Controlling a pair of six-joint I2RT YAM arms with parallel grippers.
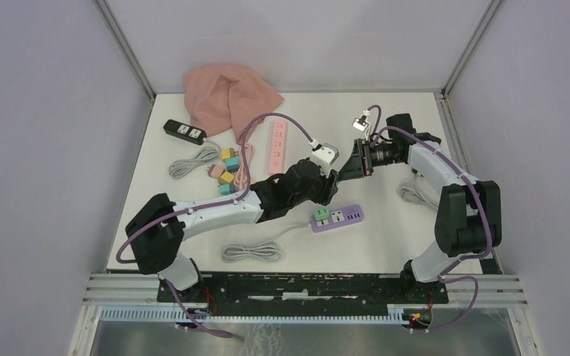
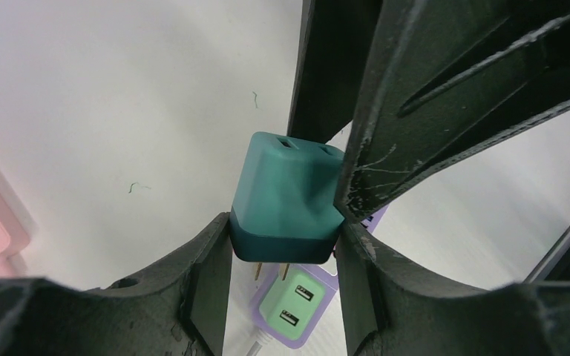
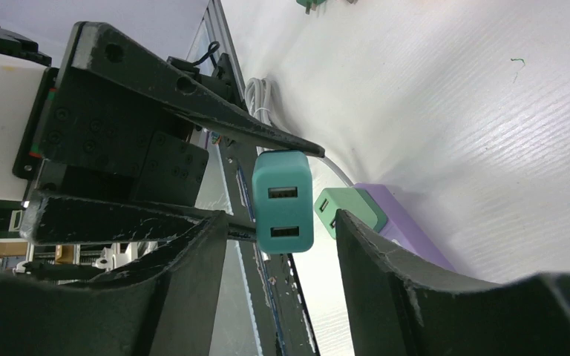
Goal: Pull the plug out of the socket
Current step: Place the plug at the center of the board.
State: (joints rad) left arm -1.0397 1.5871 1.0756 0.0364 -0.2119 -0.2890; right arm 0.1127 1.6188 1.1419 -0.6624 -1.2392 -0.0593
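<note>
Left wrist view: the teal plug (image 2: pixel 286 196) is pinched in the left claw (image 2: pixel 283 226), with its prongs held clear above the purple socket strip (image 1: pixel 349 215). The right claw (image 3: pixel 280 216) is spread around the plug. Bare bench (image 1: pixel 326 111) is seen beyond.

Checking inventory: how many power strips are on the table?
3: a black power strip far left, a pink power strip back centre, a purple power strip front centre. The pink cloth could hide another.
</note>
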